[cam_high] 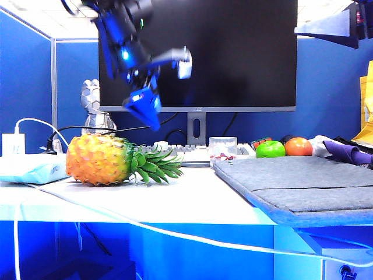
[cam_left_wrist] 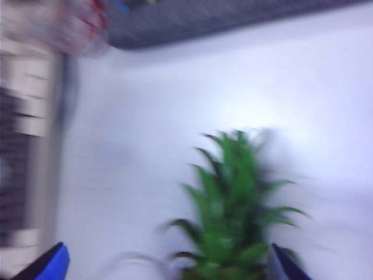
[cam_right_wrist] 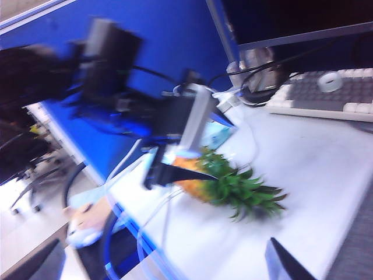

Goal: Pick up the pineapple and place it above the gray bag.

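One pineapple (cam_high: 102,159) is lying on its side on the white desk (cam_high: 192,192), crown pointing toward the one gray bag (cam_high: 297,181) spread flat to its right, well apart. One green apple (cam_high: 270,149) and one orange fruit (cam_high: 298,146) are sitting behind the bag, beneath a dark monitor (cam_high: 233,52) in a blue-walled cubicle. The left gripper (cam_high: 145,108) is hanging above the pineapple, jaws spread and empty; the right gripper (cam_right_wrist: 163,265), seen at its own camera's edge, is likewise released.

White desk (cam_high: 192,198) carries pineapple (cam_high: 99,159), gray bag (cam_high: 303,184).

Black arm, blue-lit; left tool (cam_high: 145,108) w/ blue fingers (cam_left_wrist: 49,265), white wrist block.
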{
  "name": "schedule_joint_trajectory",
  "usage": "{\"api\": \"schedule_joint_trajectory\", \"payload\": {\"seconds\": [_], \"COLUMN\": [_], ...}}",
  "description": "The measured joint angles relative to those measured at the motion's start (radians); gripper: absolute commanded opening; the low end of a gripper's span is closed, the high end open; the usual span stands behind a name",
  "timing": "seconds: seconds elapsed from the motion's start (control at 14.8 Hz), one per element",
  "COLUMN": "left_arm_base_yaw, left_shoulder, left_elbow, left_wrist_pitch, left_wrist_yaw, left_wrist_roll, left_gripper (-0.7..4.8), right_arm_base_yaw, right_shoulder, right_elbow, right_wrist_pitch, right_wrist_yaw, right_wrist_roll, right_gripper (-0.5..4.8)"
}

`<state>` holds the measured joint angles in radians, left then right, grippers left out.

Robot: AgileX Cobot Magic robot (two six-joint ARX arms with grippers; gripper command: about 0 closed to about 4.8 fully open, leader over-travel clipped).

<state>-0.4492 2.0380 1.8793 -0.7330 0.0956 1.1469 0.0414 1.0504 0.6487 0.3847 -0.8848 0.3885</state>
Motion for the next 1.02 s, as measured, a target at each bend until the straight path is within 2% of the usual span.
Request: {"api": "schedule_joint_trajectory", "payload": {"seconds": [0.07, 0.2, 0.41, 0.81, 0.88, 0.95, 1.02], "left_arm_base_yaw": [0.006, 0.007, 0.005, 0.006, 0.006, 0.006, 0.005], "left_shoulder": [0.047, 0.072, 0.096, 0.192, 0.211, 0.228, 0.250], "left_elbow": [0.064, 0.081, 0.083, 0.083, 0.084, 0.086, 0.086], "left_wrist_pitch": [-0.108, -0.161, -0.145, -0.102, -0.082, -0.058, -0.027], "left_wrist_yaw": [-0.005, -0.027, -0.022, -0.115, -0.117, -0.135, -0.162], "left_wrist_roll": [-0.019, -0.024, -0.021, 0.005, 0.005, 0.005, 0.014], "left_gripper": [4.79, 4.79, 4.79, 4.79, 4.06, 0.56, -0.02], "right_arm_base_yaw": [0.000, 0.000, 0.000, 0.000, 0.000, 0.000, 0.000], "right_shoulder": [0.000, 0.000, 0.000, 0.000, 0.000, 0.000, 0.000], "right_elbow": [0.000, 0.000, 0.000, 0.000, 0.000, 0.000, 0.000], "right_wrist_pitch": [0.000, -0.001, -0.001, -0.001, -0.001, -0.001, -0.001], "right_wrist_yaw": [-0.026, -0.053, -0.086, -0.161, -0.164, -0.164, -0.164], "right_wrist_roll": [0.000, 0.000, 0.000, 0.002, 0.002, 0.002, 0.002], "right_gripper": [4.79, 4.79, 4.79, 4.79, 4.79, 4.79, 4.79]}}
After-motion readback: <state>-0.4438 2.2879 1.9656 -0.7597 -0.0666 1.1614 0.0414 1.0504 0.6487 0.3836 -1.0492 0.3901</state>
